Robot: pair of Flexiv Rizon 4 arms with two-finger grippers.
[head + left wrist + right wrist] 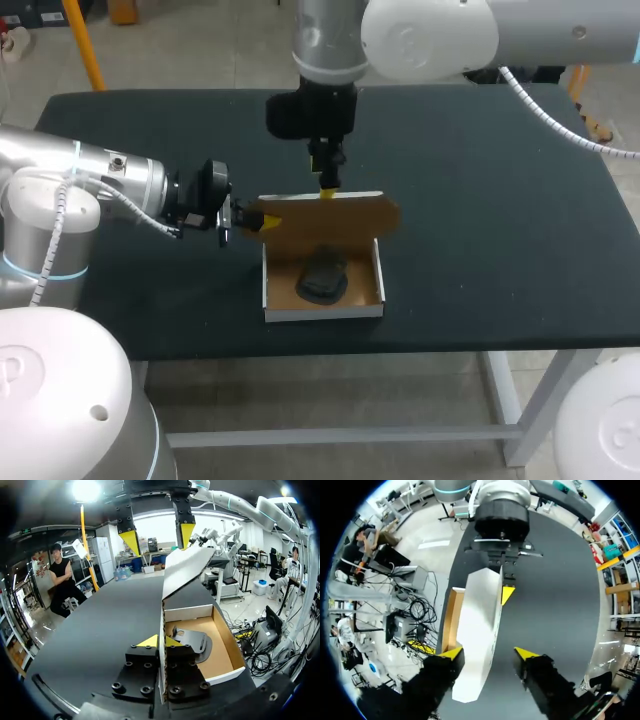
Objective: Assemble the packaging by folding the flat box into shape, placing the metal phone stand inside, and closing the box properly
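**Lid closing in hand, stand already boxed**

The phone stand (322, 276) lay inside the folded box (322, 312) at the centre of the table (500, 200), so I judged closing to be the step in hand. My left gripper (161, 641), at the box's ten o'clock, was pinched tight on the side edge of the raised lid (335, 212). My right gripper (488, 654), at twelve o'clock, stood wide apart astride the lid's free edge, gripping nothing. Next, I reckoned, the lid needed pressing toward six o'clock and its flap tucking in.

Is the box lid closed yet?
No, the lid stands upright, and the stand is visible inside the open box.
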